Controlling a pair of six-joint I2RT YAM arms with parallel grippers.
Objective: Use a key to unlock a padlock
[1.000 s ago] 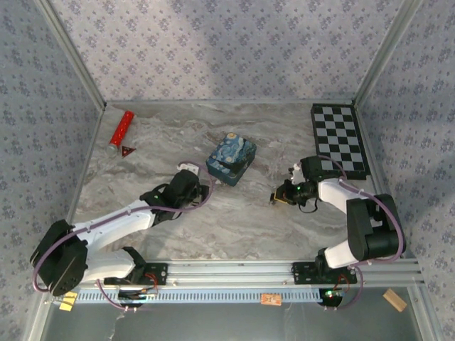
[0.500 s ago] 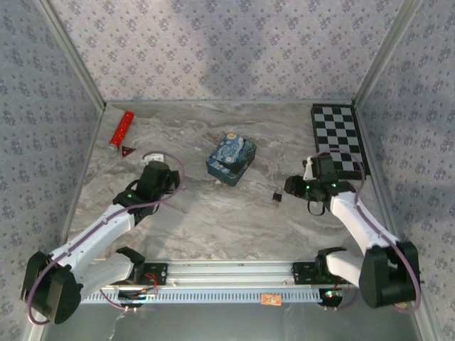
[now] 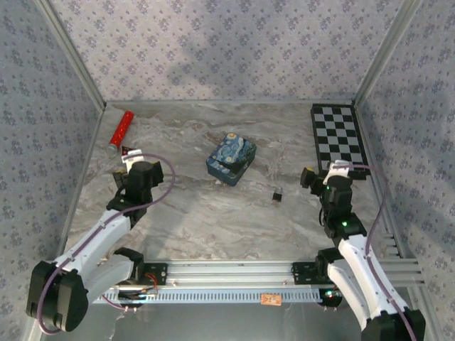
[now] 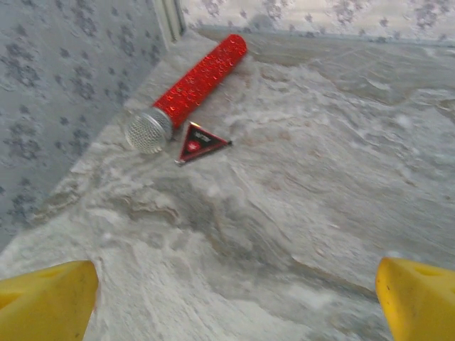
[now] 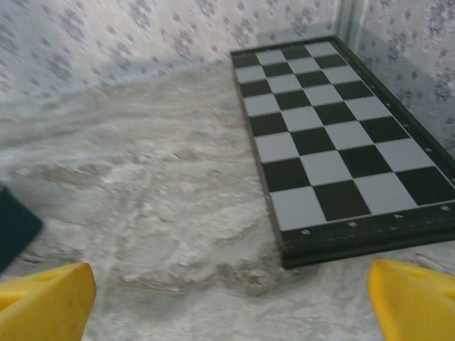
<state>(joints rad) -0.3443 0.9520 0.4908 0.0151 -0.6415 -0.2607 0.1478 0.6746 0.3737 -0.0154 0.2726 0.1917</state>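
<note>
- Top: your padlock (image 3: 277,195), a tiny dark metal lump, lies on the marbled table (image 3: 213,220) between the tin (image 3: 231,158) and the right gripper (image 3: 307,176).
- Left wrist: your left gripper (image 4: 231,302) is spread wide and empty; a glittery red cylinder (image 4: 199,78) lies ahead.
- Right wrist: the yellow fingers (image 5: 43,298) are wide apart and empty, near the chequered board (image 5: 334,142).

The padlock (image 3: 277,195), a tiny blackish lump with a silvery bit, lies on my counter (image 3: 213,220), right of centre.
</note>
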